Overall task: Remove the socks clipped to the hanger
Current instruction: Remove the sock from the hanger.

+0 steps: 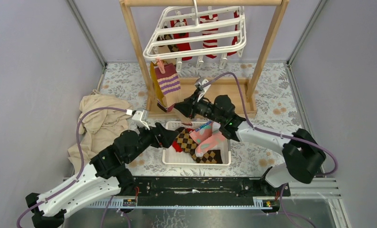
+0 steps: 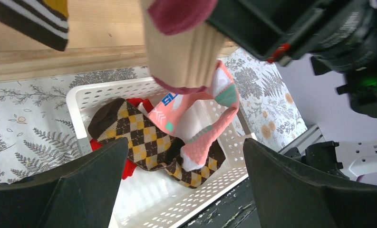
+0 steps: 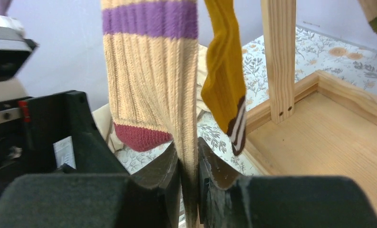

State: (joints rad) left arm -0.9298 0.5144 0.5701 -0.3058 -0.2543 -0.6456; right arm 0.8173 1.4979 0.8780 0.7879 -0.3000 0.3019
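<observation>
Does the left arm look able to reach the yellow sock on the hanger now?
Probably yes: the left pincer is open near the yellow sock; only the tan sock, clamped by the right pincer, hangs close beside it.

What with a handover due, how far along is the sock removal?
Partly done. Argyle socks and pink socks already lie in the white basket. In hand: the right gripper pinches the tan purple-striped sock, which hangs from the hanger; the left gripper is open over the basket. Left: the mustard sock beside it, and the plain red socks and red-white striped socks clipped farther back.
</observation>
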